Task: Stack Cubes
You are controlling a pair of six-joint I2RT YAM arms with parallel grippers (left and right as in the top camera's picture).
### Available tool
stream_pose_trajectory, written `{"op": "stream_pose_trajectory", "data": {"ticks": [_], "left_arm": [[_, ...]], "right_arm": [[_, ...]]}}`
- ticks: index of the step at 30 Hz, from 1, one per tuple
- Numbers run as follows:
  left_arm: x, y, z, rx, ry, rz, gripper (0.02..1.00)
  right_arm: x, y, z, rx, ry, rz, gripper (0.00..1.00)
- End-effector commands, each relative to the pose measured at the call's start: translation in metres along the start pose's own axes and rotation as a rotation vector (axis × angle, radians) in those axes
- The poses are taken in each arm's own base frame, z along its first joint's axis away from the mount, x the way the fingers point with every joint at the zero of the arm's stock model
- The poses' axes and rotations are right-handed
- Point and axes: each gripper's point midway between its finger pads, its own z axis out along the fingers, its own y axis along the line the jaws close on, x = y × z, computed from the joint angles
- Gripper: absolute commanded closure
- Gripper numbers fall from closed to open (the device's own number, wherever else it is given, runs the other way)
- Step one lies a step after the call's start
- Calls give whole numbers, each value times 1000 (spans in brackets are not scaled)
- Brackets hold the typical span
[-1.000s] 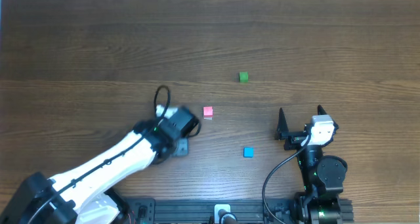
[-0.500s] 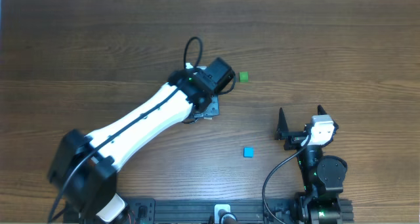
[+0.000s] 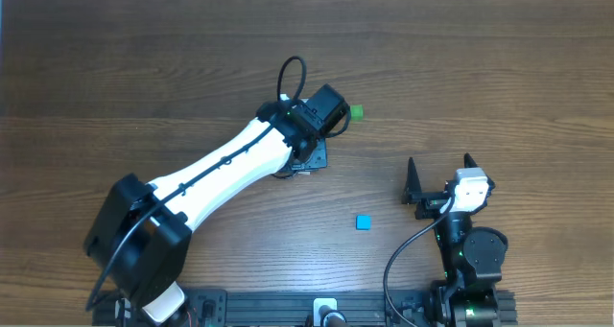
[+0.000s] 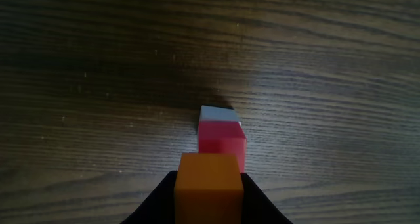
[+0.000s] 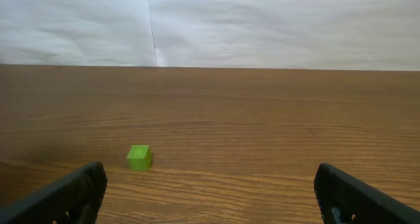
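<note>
- The orange cube (image 4: 209, 181) looks small, rigid and light. Its flat, smooth faces suit a pinch on two opposite sides, low enough that the top and bottom stay free for stacking.
- The left gripper (image 4: 209, 207) has exactly that hold: its fingers (image 4: 257, 207) are closed against the cube's two side faces, with the cube filling the gap between them.
- The held cube hangs close to the pink cube (image 4: 222, 144), which sits on a white cube that shows partly from under it. Whether the two cubes touch cannot be told.
- Being so light, the pink cube would probably slide or tip under a sideways nudge, so a straight, gentle descent seems wise.
- The right gripper (image 3: 439, 160) sits near its own base with its fingers spread wide and nothing between them.
- Count: five cubes, one of each colour.
  - The orange cube is in the left fingers.
  - The pink cube lies by it, on the white cube.
  - The green cube (image 3: 357, 111) lies just beyond the left wrist.
  - The blue cube (image 3: 363, 221) lies alone, nearer the bases.
- There are two arms.
</note>
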Motion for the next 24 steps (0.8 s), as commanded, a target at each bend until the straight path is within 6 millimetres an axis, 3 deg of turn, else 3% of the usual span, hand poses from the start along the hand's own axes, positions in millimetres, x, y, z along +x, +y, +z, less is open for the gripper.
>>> {"op": "stream_pose_trajectory", "data": {"ticks": [1,24], "left_arm": [[-2,-10,1,22,-5,16,958],[-1,-13,10,11,2,27,939]], "right_arm": [[2,1,0,-6,2,-3,7],[2,1,0,-6,2,-3,7]]}}
